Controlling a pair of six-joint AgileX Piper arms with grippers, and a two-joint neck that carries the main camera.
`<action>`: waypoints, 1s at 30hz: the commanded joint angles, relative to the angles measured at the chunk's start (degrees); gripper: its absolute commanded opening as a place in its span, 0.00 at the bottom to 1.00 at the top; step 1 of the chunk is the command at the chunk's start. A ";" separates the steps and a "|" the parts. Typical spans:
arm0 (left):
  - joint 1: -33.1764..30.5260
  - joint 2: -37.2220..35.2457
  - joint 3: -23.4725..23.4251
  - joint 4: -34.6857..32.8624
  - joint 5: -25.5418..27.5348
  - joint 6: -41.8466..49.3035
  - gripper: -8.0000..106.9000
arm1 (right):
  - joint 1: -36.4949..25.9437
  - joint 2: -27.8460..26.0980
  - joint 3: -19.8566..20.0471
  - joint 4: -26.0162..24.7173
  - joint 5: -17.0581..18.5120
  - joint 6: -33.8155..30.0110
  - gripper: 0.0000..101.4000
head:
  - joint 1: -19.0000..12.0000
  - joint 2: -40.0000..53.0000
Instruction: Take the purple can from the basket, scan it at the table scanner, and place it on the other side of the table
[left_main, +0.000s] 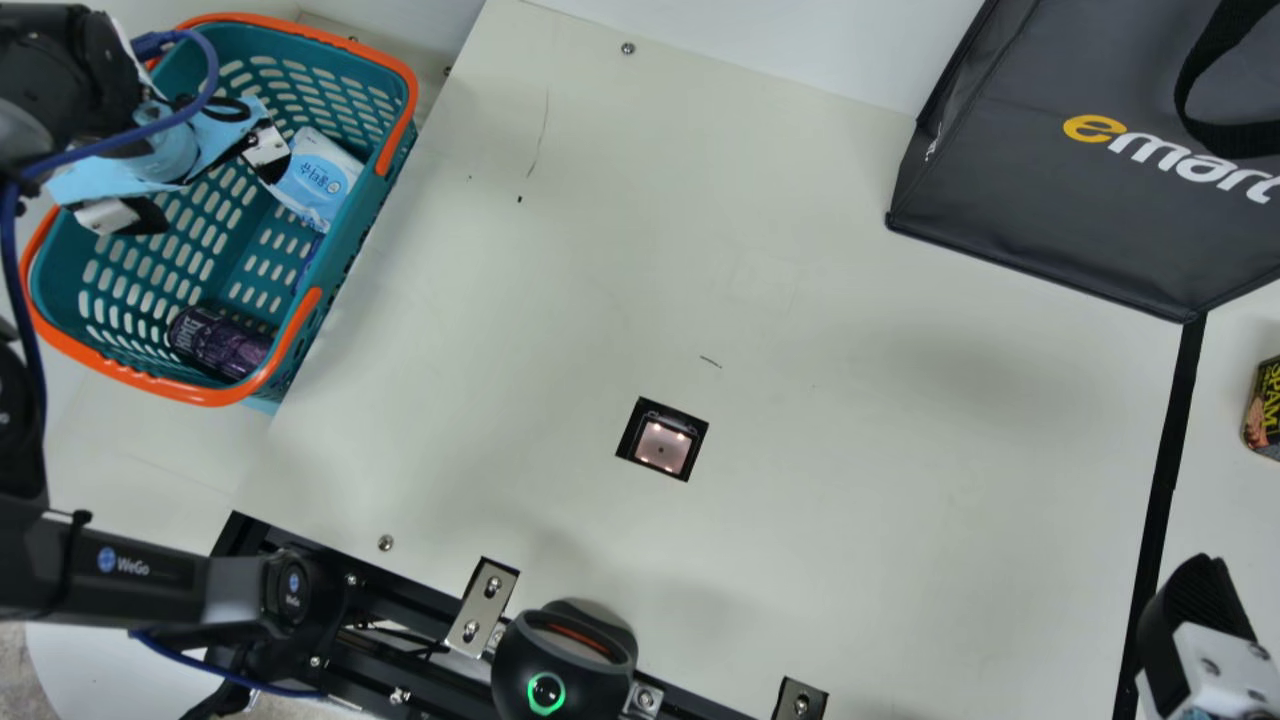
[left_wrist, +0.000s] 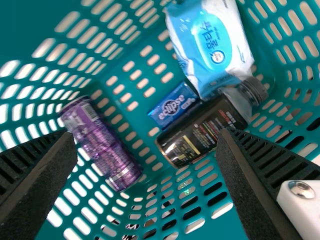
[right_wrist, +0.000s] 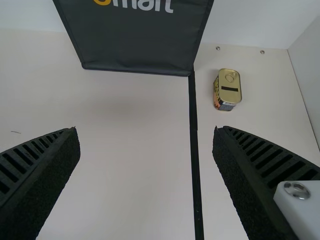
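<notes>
Table (left_main: 900, 480): right gripper (right_wrist: 146, 135) above it, fingers parted, nothing held. Basket (left_main: 212, 393): left gripper (left_wrist: 145, 140) above its inside, likewise open and unladen. Left wrist view discloses a capped bottle (left_wrist: 197, 136). Purple can (left_wrist: 102, 145) lies in the basket, so near its side that a finger could snag or an off-centre grip roll it. Main view records the table scanner (left_main: 662, 445).
</notes>
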 joint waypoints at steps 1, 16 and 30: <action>0.19 1.45 -0.49 -0.58 -0.11 2.07 0.85 | 0.00 0.00 0.00 0.00 0.00 0.00 0.94 | -1.75 0.14; 2.80 9.34 -3.56 -5.23 0.21 15.34 0.85 | 0.00 0.00 0.00 0.00 0.00 0.00 0.94 | -1.75 0.14; 4.52 13.84 -0.48 -3.53 -1.23 13.74 0.85 | 0.00 0.00 0.00 0.00 0.00 0.00 0.94 | -1.75 0.14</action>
